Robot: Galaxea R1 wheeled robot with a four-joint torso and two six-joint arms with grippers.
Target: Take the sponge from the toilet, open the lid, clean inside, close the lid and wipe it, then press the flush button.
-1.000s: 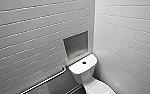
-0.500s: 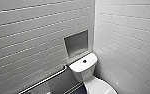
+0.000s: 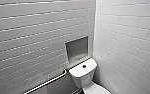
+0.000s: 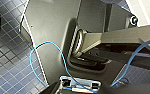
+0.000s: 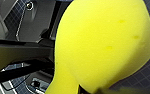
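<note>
The camera tips upward slightly: the toilet [image 3: 83, 73] and the wall niche [image 3: 77, 48] sit lower in the head view, and less of the lid [image 3: 96, 89] shows.

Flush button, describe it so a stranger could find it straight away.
In the corner of the white tiled walls stands the toilet, below a grey niche. On its flat cistern top sits the flush button, the one small dark round spot on white.

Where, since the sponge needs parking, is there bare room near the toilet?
For the sponge: the cistern top is bare around the flush button; the grey niche above looks bare too. Tight: between cistern and side wall; grab rail opposite.
</note>
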